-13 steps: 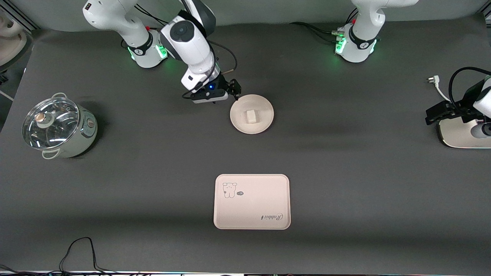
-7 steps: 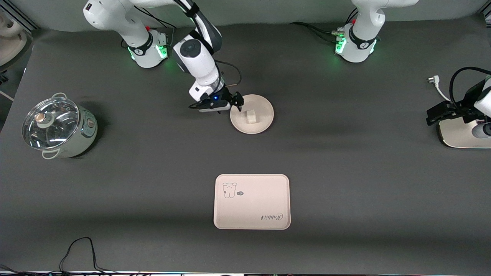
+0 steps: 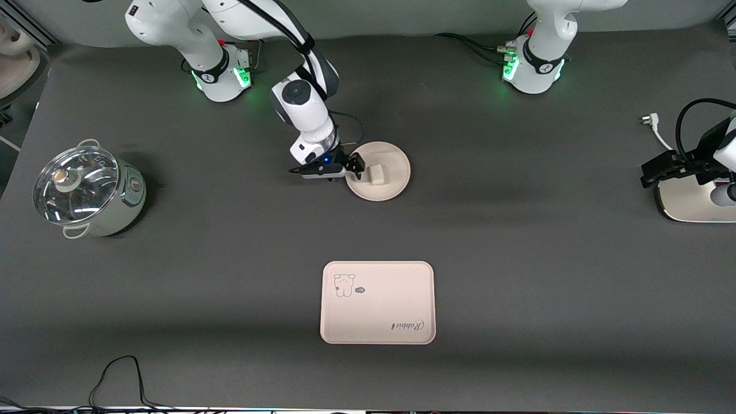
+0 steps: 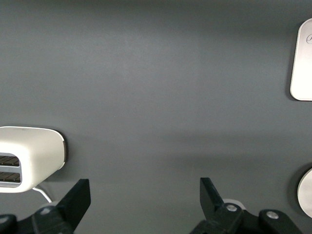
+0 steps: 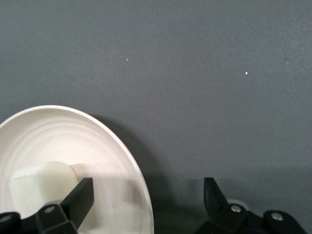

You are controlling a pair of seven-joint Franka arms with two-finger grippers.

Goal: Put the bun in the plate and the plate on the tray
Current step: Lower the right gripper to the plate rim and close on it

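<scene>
The off-white bun [image 3: 376,174] lies in the round cream plate [image 3: 393,187], which stands on the table farther from the front camera than the tray [image 3: 379,313]. The tray carries a cartoon animal and "Rabbit" script. My right gripper [image 3: 355,167] is open and low at the plate's rim on the side toward the right arm's end. In the right wrist view one finger is over the inside of the plate [image 5: 97,141] near the bun [image 5: 44,183], the other over the bare table; the right gripper [image 5: 146,200] straddles the rim. My left gripper [image 3: 655,172] waits open and empty at the left arm's end.
A pot with a glass lid [image 3: 86,190] stands toward the right arm's end. A white toaster [image 3: 690,201] and a loose plug [image 3: 648,119] lie at the left arm's end. A black cable [image 3: 115,374] loops at the table's front edge. The left wrist view shows the toaster [image 4: 29,156].
My right gripper has come down and now straddles the plate's rim beside the bun. The left arm has barely moved.
</scene>
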